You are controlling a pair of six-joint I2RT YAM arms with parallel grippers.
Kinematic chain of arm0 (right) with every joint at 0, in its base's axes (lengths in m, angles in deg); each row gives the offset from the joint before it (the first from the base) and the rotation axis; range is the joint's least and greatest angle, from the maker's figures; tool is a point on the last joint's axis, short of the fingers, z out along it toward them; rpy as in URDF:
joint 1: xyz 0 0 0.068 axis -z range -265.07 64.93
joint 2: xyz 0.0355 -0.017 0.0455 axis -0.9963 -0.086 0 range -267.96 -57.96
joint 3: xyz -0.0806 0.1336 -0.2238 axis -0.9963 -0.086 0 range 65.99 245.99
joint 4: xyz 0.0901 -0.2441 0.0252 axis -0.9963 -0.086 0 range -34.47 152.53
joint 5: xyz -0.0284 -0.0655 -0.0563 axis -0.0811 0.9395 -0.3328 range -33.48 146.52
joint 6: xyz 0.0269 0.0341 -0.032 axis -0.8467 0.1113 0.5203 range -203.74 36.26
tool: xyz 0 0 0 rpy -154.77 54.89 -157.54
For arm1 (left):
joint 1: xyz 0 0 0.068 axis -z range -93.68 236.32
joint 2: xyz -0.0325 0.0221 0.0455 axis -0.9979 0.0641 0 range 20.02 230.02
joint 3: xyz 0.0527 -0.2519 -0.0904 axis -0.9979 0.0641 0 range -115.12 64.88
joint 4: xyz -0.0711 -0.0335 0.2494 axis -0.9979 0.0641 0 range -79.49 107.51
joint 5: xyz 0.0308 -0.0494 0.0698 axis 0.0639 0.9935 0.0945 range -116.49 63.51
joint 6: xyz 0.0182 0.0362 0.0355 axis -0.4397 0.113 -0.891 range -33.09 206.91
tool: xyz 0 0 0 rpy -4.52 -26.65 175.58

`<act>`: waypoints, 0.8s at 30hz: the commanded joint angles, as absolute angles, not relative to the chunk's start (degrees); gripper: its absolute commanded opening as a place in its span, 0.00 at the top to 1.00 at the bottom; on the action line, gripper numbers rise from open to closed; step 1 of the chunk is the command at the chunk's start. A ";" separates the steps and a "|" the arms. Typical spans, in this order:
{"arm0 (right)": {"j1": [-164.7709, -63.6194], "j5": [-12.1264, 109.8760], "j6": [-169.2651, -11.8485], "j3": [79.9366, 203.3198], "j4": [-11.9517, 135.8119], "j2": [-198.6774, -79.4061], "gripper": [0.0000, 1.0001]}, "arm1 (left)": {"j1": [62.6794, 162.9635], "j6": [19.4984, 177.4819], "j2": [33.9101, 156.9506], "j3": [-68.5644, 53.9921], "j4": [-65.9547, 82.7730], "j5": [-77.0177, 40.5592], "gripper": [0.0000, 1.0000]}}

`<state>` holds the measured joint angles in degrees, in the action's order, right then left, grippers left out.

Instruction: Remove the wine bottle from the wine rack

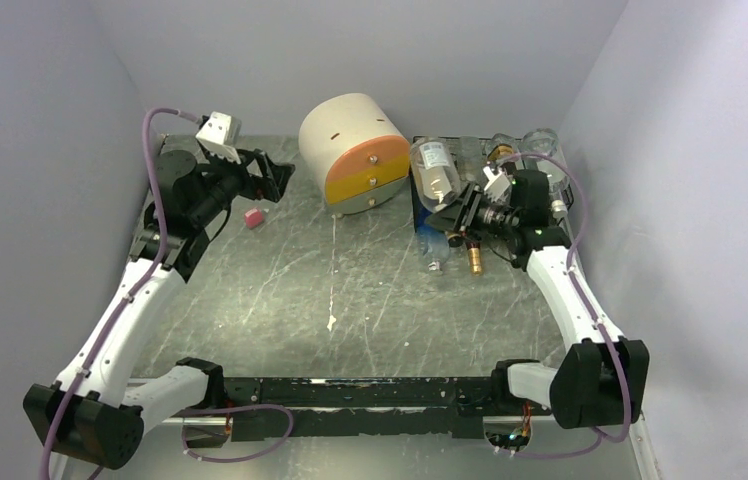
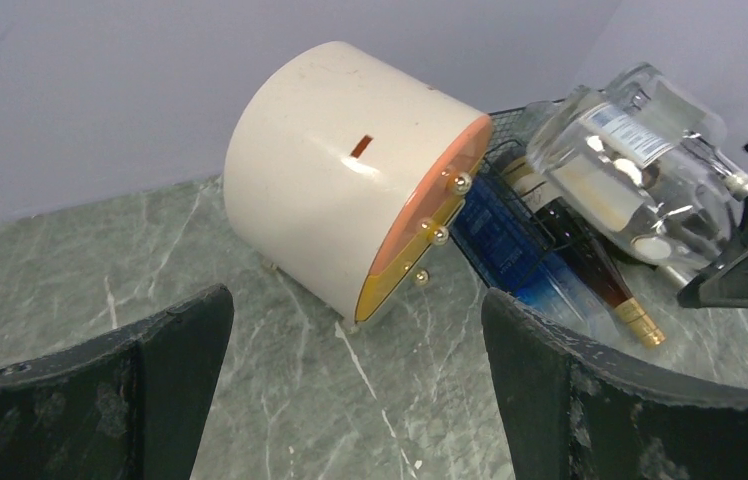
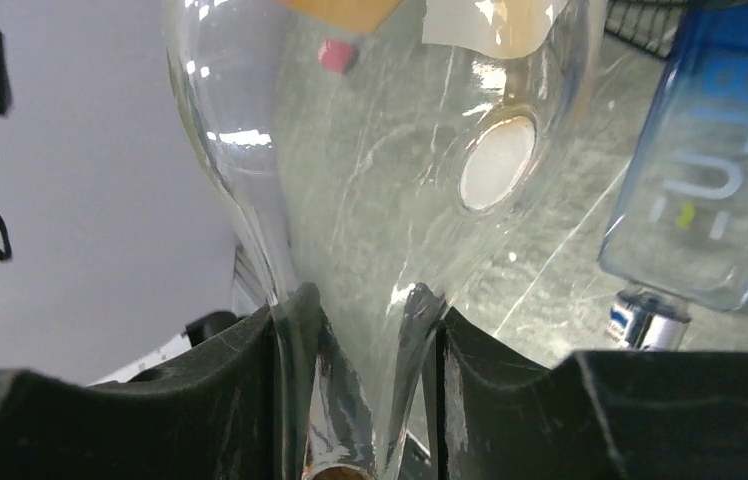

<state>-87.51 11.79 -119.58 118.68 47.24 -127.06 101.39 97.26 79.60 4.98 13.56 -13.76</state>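
A clear glass wine bottle (image 1: 434,170) with a white label lies tilted over the left part of the black wire wine rack (image 1: 473,149) at the back right. My right gripper (image 1: 453,216) is shut on the bottle's neck. In the right wrist view the gripper (image 3: 360,400) pinches the neck from both sides, and the bottle body (image 3: 380,150) fills the view. The left wrist view shows the bottle (image 2: 630,150) above the rack (image 2: 506,172). My left gripper (image 1: 275,176) is open and empty at the back left, its jaws wide apart in the left wrist view (image 2: 355,400).
A cream-and-orange drum-shaped drawer unit (image 1: 355,152) stands just left of the rack. A blue bottle (image 1: 430,245) and a dark bottle with a gold cap (image 1: 474,262) stick out of the rack's front. A small pink block (image 1: 254,216) lies near my left gripper. Walls close in on three sides.
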 commanded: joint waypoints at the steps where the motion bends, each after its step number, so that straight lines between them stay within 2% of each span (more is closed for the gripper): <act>1: -92.40 7.87 -113.70 122.52 51.25 -123.66 1.00 | 100.87 95.49 82.41 1.36 12.58 -4.03 0.02; 6: -100.26 9.12 -114.79 120.21 51.76 -124.16 1.00 | 102.02 95.41 83.26 3.43 7.38 5.57 0.02; 11: -105.41 8.61 -115.18 118.39 51.61 -125.53 1.00 | 107.09 90.97 80.69 8.06 2.92 4.60 0.02; 18: -108.54 7.19 -111.54 116.51 47.61 -129.32 1.00 | 119.16 72.00 79.71 15.59 3.61 3.49 0.02; 24: -110.31 5.66 -110.68 113.44 48.74 -132.04 1.00 | 133.45 54.96 82.36 19.76 7.19 -3.47 0.02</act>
<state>-108.86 11.83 -114.55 113.57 39.67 -132.94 126.24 69.96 80.54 19.26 6.13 0.89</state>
